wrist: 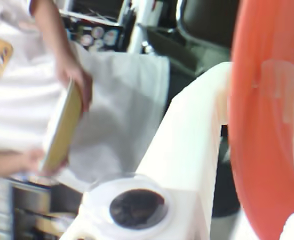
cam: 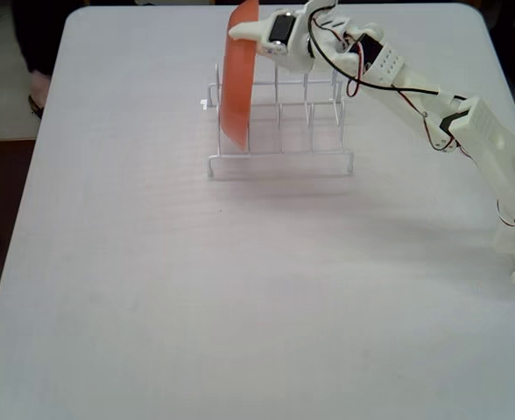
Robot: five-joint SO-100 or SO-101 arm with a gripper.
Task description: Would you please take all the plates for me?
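My gripper [cam: 243, 30] is shut on the top rim of the orange plate [cam: 236, 83], which stands on edge at the left end of the white wire rack [cam: 314, 131]. The plate still rests in the rack. In the wrist view the orange plate [wrist: 267, 135] fills the right side, pinched by my gripper [wrist: 244, 80], with one white finger [wrist: 187, 145] in front of it. A person's hand [wrist: 77, 80] holds the yellow plate [wrist: 62, 125] at the left. The cream-white and light blue plates are out of view.
The rack stands at the far middle of a white table [cam: 196, 289]. My arm [cam: 468, 122] reaches in from the right edge. A person in a white shirt [wrist: 17, 90] stands beyond the table in the wrist view.
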